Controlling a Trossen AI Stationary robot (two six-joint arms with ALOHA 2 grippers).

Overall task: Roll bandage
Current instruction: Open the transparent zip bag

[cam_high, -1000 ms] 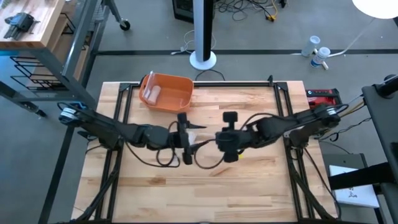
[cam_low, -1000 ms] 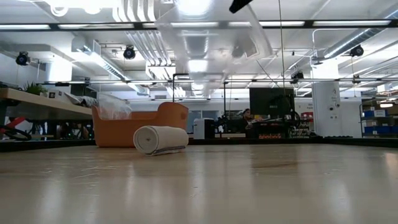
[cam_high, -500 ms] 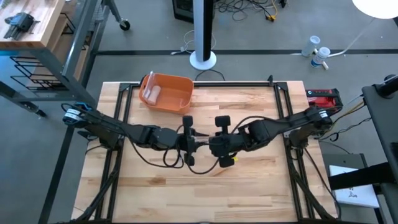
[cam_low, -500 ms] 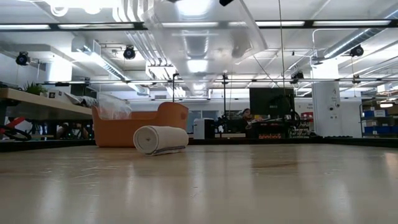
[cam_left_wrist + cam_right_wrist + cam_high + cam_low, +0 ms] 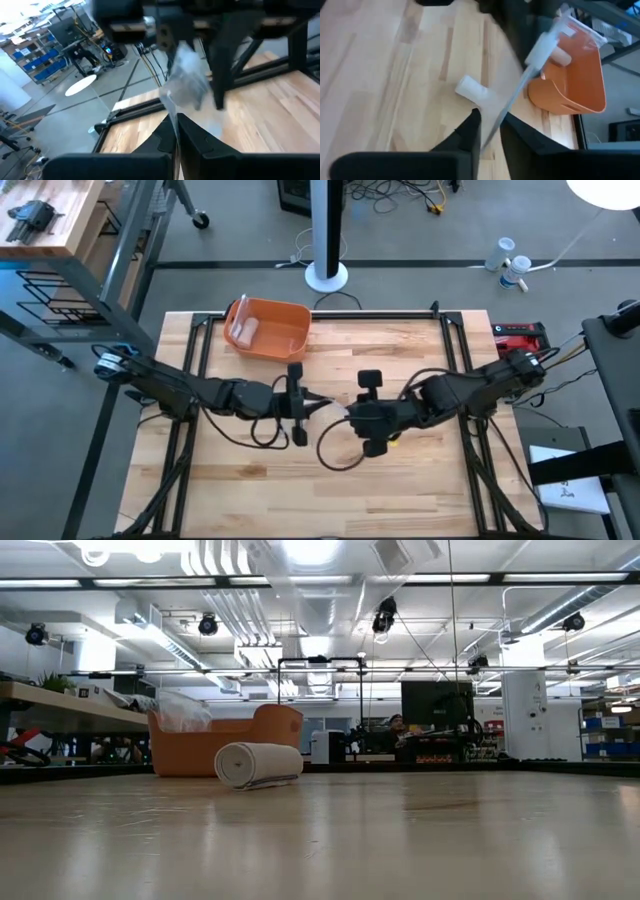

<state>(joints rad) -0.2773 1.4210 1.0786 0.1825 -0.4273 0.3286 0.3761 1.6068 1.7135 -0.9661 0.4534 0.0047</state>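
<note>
**A:** High view first. What changed?

**B:** 0.5 s ago the 2 grippers were nearly touching mid-table. Now the left gripper (image 5: 300,402) has backed toward 9 o'clock and the right gripper (image 5: 366,418) toward 4 o'clock. The orange bin (image 5: 268,330) sits at 11 o'clock.

**A:** Low view?

**B:** The clear bag (image 5: 186,87) that filled 12 o'clock has risen almost out of frame. This is the only view showing the bandage (image 5: 258,763) clearly: rolled, lying on the table (image 5: 400,840) just in front of the bin.

**A:** Left wrist?

**B:** Its fingers are pressed together on the bag's edge.

**A:** Right wrist?

**B:** It pinches the bag too, with the roll below. The rolling looks done; I judge that the arms are stretching the bag, perhaps to pack the roll.
</note>
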